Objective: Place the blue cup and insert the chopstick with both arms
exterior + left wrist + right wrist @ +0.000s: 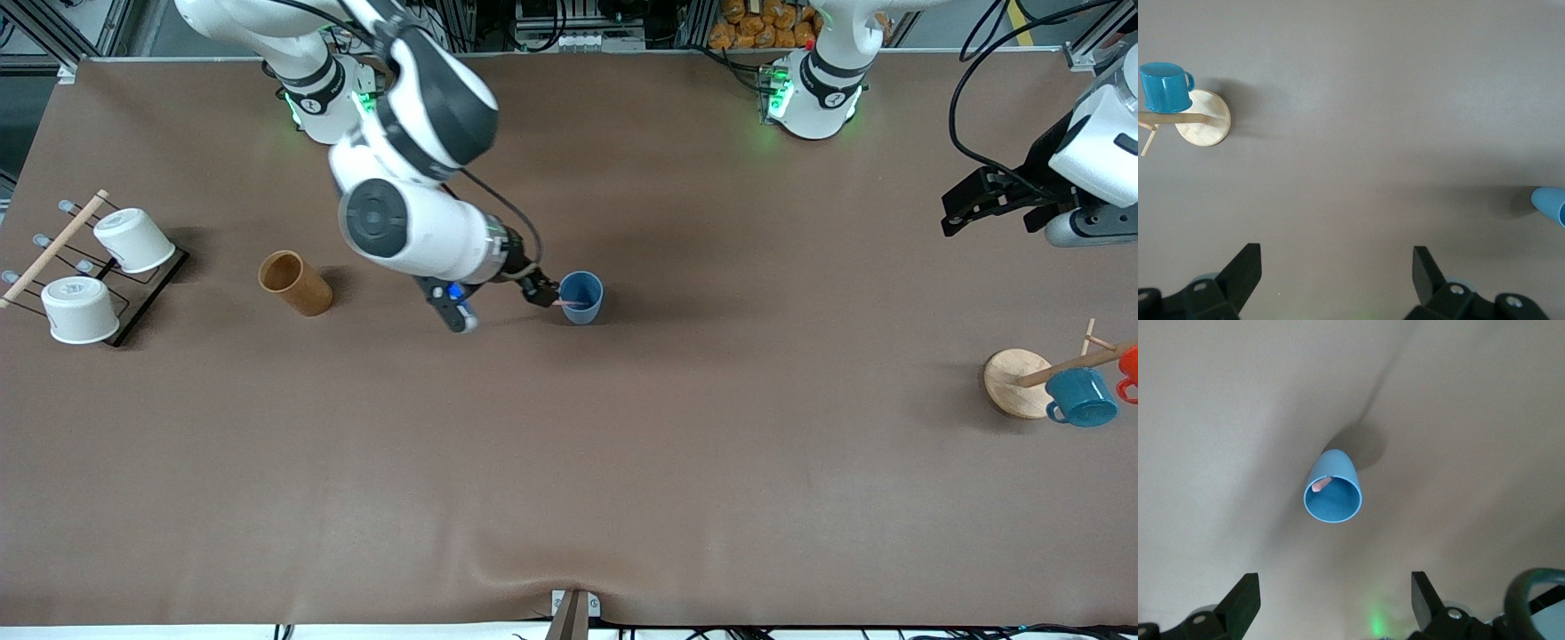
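The blue cup point(582, 297) stands upright near the middle of the table. The pale-pink chopstick point(570, 305) rests inside it, leaning on the rim. From above, the right wrist view shows the cup point(1332, 488) with the chopstick's tip point(1319, 483) inside. My right gripper point(540, 290) hangs over the table just beside the cup, toward the right arm's end. It is open and empty in its wrist view point(1335, 577). My left gripper point(987, 209) waits in the air at the left arm's end, open and empty point(1336, 250). The cup's edge also shows in the left wrist view point(1550, 204).
A brown wooden cup point(296, 283) stands toward the right arm's end. Past it is a black rack point(147, 298) with two white cups point(133, 240). At the left arm's end a wooden mug tree point(1013, 382) holds a teal mug point(1081, 397) and a red mug point(1129, 366).
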`<move>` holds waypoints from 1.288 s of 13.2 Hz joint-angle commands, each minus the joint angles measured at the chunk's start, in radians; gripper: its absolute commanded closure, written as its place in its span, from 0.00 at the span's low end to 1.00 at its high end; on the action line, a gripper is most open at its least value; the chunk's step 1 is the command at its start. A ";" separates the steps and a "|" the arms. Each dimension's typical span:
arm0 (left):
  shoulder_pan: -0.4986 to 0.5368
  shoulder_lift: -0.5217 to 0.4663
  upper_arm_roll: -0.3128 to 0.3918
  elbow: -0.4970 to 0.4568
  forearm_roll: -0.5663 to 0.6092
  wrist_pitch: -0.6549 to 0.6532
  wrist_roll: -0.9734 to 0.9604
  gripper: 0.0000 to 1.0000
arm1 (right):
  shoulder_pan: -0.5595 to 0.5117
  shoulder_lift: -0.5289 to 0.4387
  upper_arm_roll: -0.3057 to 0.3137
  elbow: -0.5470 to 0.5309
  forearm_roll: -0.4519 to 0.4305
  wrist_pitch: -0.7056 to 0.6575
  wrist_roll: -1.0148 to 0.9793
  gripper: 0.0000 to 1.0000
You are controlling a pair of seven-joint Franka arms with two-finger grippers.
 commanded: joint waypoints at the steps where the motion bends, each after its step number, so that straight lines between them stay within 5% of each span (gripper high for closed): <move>1: 0.007 -0.017 0.000 -0.005 -0.019 -0.009 -0.001 0.00 | -0.041 -0.037 0.009 0.014 0.003 -0.057 0.009 0.00; 17: 0.005 -0.022 -0.011 0.000 -0.019 -0.004 -0.001 0.00 | -0.322 -0.155 0.018 0.036 -0.037 -0.331 -0.340 0.00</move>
